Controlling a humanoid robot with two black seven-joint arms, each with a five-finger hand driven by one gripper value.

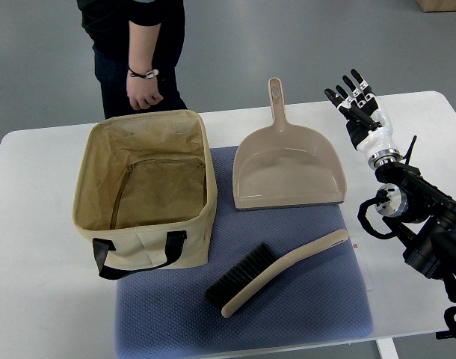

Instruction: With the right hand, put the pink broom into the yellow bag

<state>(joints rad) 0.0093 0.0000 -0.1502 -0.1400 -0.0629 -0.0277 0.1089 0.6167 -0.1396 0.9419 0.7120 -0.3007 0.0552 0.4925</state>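
Observation:
A beige-pink hand broom (276,271) with black bristles lies on the blue mat (310,314), handle pointing up and right. The yellow fabric bag (146,187) stands open and empty at the left, black straps at its front. My right hand (355,101) is raised over the table at the upper right, fingers spread and holding nothing, well apart from the broom. Its arm (422,217) comes in from the right edge. The left arm is out of view.
A beige-pink dustpan (288,168) lies on the mat between the bag and my hand, handle pointing away. A person (138,52) in dark clothes stands behind the bag, one hand hanging near its far rim. The white table (34,284) bears everything.

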